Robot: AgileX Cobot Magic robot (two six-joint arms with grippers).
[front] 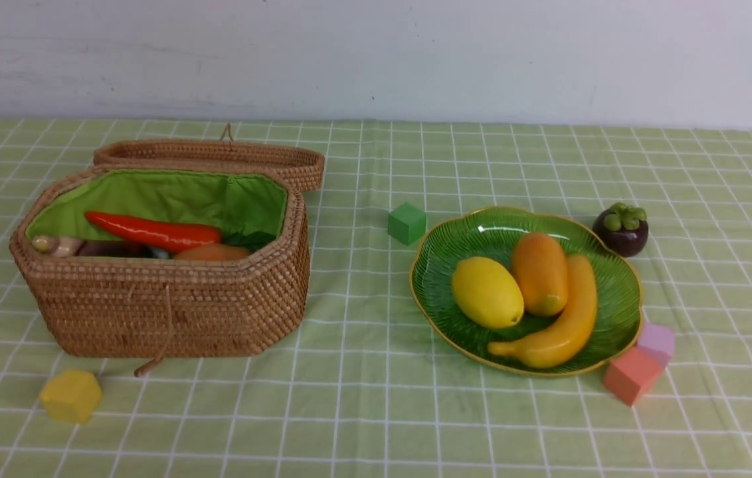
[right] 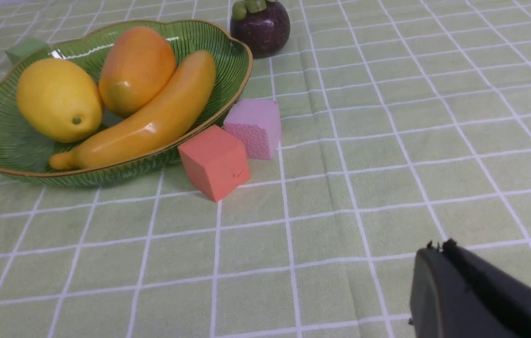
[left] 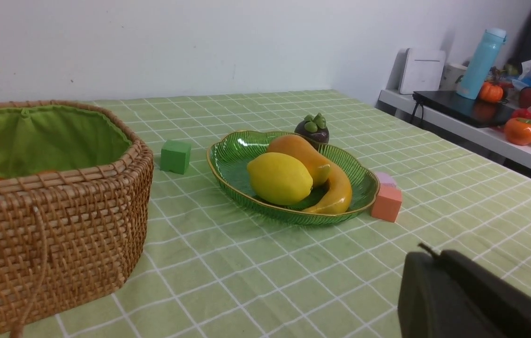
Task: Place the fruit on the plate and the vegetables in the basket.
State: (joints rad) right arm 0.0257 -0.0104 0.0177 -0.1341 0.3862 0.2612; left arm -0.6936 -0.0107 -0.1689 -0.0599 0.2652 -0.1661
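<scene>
Green-checked cloth (front: 376, 411) covers the whole table, with a pale wall behind its far edge. On the left half stands the basket (front: 170, 305), a brown woven octagon lined in bright green, its long axis running left to right and its lid (front: 216, 159) thrown back flat toward the far edge. Inside lie the vegetables: the red-orange pepper (front: 153, 231) stretched left to right along the basket, the brownish potato (front: 213, 253) at the near wall, and a dark shape beside it that I take for the eggplant (front: 110, 249). On the right half sits the plate (front: 462, 252), ribbed green glass with a thin gold rim. It carries the banana (front: 565, 318), long axis slanting from the near edge up toward the far right, the mango (front: 539, 272) standing lengthwise near-to-far against it, and the lemon (front: 486, 292) on its left, nub toward the near right. A mangosteen (front: 622, 229) sits just beyond the plate's far right rim. An orange block (front: 632, 374) and a pink block (front: 656, 340) touch the plate's near right rim; a green block (front: 406, 223) lies between basket and plate, a yellow block (front: 71, 396) near the basket's near left corner.

My left gripper (left: 427, 256) is closed and empty, hanging over bare cloth nearer than the plate. My right gripper (right: 439, 246) is likewise closed on nothing, with the plate well off across the cloth.
</scene>
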